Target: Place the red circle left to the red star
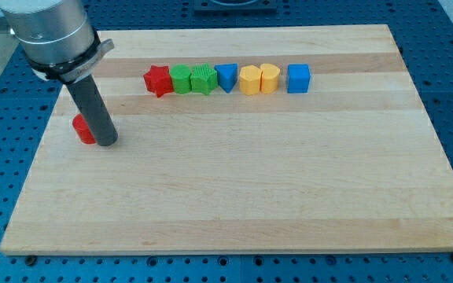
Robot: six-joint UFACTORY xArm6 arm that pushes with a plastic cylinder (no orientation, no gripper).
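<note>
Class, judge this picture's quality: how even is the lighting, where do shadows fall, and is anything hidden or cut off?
Camera view: lighting soft and even, no glare on the wooden board; faint shadows under the row of blocks; focus sharp; the arm is cropped at the view's top; my tip partly hides the red circle.

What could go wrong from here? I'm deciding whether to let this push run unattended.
1. My tip sits on the view's right of the red circle, so pushing from here drives it away from the red star.
2. The circle lies near the board's left edge and might slide off.
3. An overshoot could knock the star into the adjoining green block.
</note>
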